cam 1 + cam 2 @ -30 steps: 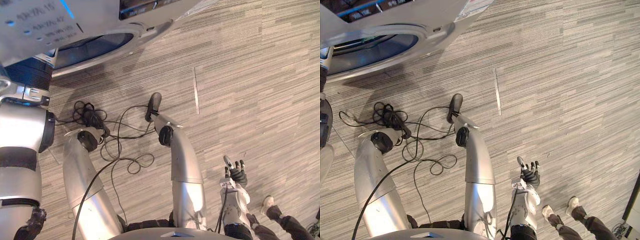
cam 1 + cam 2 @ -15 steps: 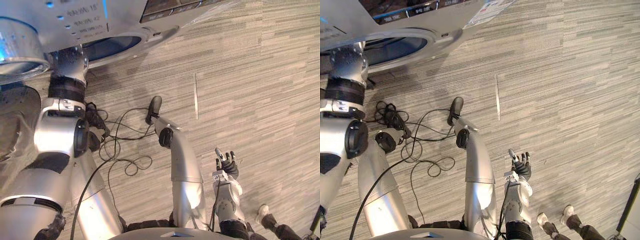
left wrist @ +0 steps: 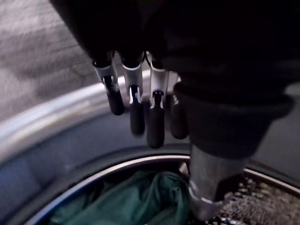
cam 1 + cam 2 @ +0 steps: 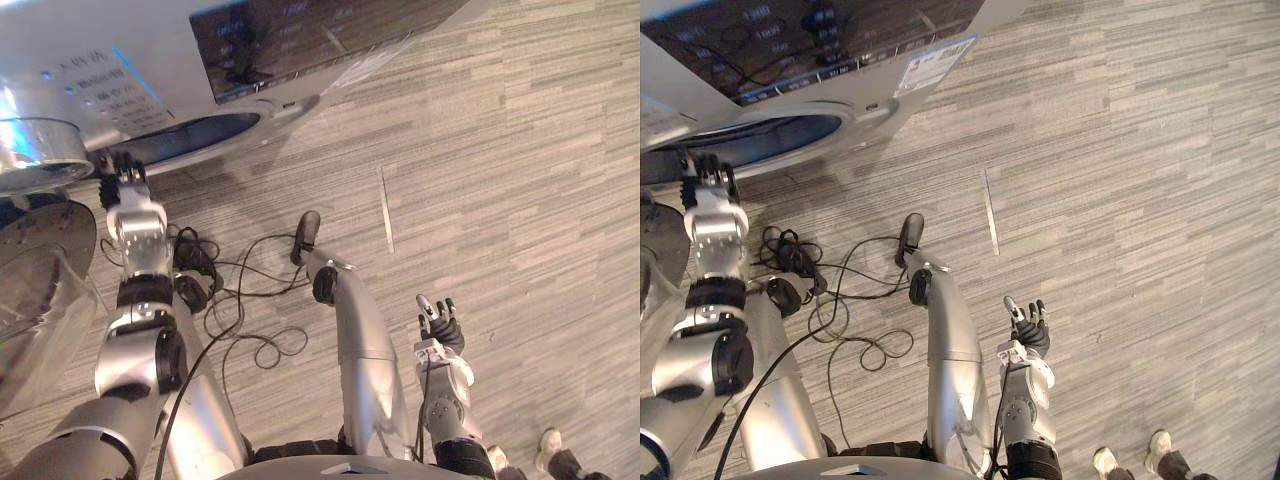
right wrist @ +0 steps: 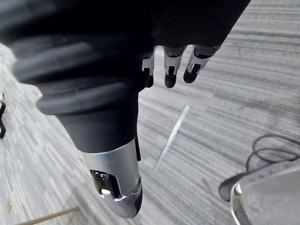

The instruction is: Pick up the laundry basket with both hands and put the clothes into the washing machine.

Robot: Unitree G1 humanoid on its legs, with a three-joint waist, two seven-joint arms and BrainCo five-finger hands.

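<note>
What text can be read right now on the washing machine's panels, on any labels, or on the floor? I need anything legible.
Dark control panel of the washing machine: pale markings, too blurred to read.
Grey panel beside it: rows of small print by blue lights, too blurred to read.
Sticker at the dark panel's corner: print too small to read.
Floor: no text.

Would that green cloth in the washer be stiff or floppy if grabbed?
Probably floppy: the green cloth lies in soft folds inside the drum. Likely light, since it bunches loosely. It might slip from the open fingers of the left hand unless they curl round it.
</note>
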